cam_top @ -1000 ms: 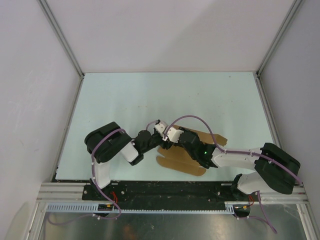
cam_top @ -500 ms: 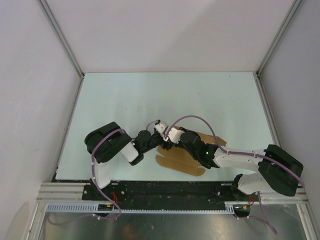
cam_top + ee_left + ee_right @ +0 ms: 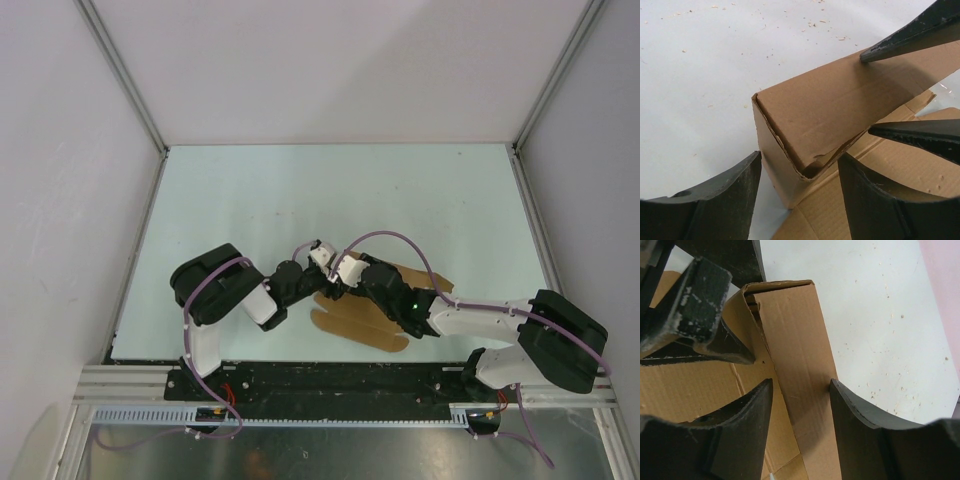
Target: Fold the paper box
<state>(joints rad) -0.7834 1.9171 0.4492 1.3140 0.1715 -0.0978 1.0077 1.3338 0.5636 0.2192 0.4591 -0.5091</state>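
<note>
The pale green bench [image 3: 250, 200] carries the brown die-cut cardboard paper box [image 3: 350, 325] near its front edge, one long panel [image 3: 815, 110] folded upright. Left end effector [image 3: 800, 156]: jaws apart, straddling the panel's end. Right end effector [image 3: 801, 381]: jaws flank the panel; whether they clamp it cannot be told.

Your left gripper [image 3: 800, 165] and right gripper [image 3: 801, 385] point nose to nose, low down, each with jaws standing apart.

You had nothing legible in any view: the paper box [image 3: 815, 110] showed plain brown cardboard, and the table [image 3: 300, 190] bore no readable print.
</note>
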